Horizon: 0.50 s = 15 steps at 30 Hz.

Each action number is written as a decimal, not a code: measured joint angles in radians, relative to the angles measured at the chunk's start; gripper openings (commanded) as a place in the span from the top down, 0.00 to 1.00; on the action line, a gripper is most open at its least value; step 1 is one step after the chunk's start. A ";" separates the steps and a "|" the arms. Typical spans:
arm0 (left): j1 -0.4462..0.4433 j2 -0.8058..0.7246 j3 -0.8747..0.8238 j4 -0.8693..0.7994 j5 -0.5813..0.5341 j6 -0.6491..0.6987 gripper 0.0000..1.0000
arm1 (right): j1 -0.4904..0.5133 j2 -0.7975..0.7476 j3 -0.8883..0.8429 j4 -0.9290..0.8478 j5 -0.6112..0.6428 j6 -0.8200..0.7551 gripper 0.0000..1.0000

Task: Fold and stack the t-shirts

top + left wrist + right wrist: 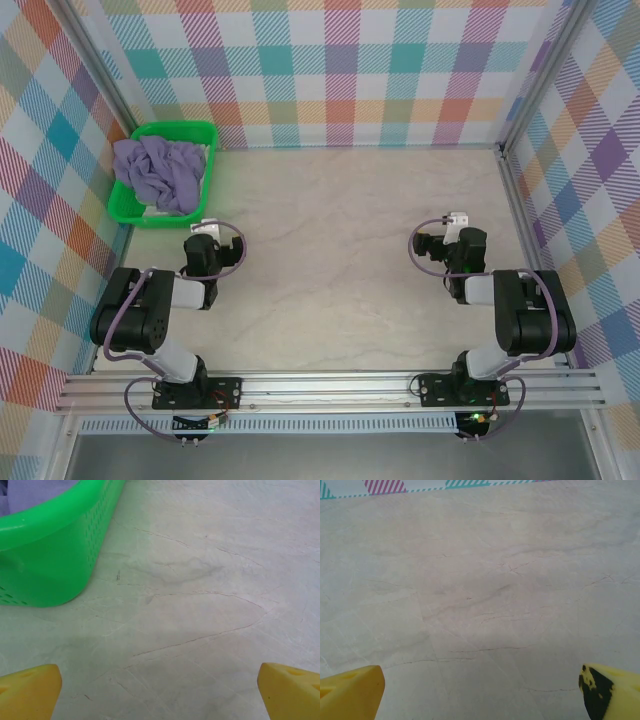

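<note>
A crumpled lavender-purple t-shirt (160,172) lies bunched inside the green basket (205,130) at the back left. A strip of off-white cloth (160,212) peeks out under it. In the left wrist view the purple cloth (35,492) shows above the basket rim (55,522). My left gripper (204,232) sits just in front of the basket, open, with bare table between its yellow fingertips (30,692). On the right side of the table my right gripper (453,222) is open too, its yellow fingertips (351,692) wide apart over bare tabletop.
The marble-look tabletop (340,250) is fenced by checkered walls on three sides, with a metal post (505,150) at the back right. A metal rail (330,385) carrying both arm bases runs along the near edge.
</note>
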 measured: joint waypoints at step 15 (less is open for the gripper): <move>0.000 0.000 0.000 0.000 0.000 0.000 0.00 | 0.000 0.000 0.000 0.000 0.000 0.000 0.01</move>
